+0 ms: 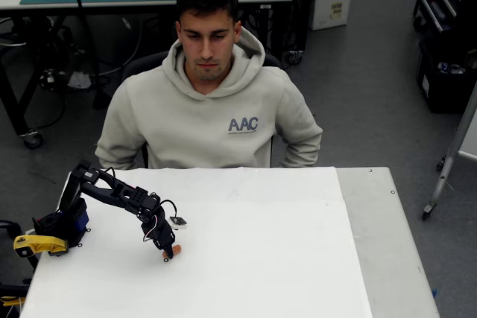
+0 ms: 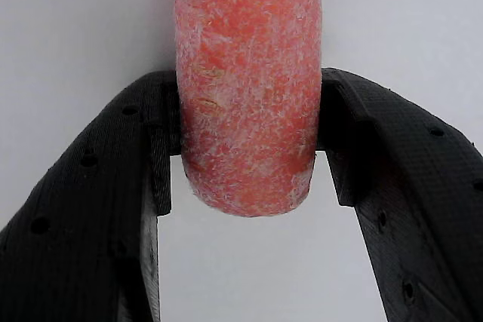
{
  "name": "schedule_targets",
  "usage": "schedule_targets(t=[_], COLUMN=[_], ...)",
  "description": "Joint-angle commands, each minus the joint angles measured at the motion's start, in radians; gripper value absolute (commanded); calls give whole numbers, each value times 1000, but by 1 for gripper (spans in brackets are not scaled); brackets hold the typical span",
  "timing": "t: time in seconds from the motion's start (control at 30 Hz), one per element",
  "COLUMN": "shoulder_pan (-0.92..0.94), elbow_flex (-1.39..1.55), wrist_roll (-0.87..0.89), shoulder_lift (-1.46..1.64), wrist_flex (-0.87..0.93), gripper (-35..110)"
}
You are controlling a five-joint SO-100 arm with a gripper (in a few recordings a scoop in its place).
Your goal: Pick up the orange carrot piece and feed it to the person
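Gripper (image 2: 243, 148) pinches orange carrot piece (image 2: 245, 73) near its end w/ both fingertips touching, low on white counter (image 1: 298, 258) front-left in overhead view; recommend firm squeeze, straight slow lift, then approach to person (image 1: 209, 102) w/o tilt.

We see even, soft indoor light from above in the overhead view; the white table (image 1: 261, 243) reads bright without glare; shadows stay faint; the wrist view is sharp up close, its pale background featureless.
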Motion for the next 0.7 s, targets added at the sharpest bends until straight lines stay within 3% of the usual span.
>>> schedule_targets(t=[0.0,0.27,0.67], shoulder_pan=[-3,-12,-242], elbow_flex=[-34,-144,-423], wrist_roll=[-17,-20,-21], shoulder_lift=[66,259,298], wrist_flex=[-3,-3,-5], gripper=[-2,-2,-2])
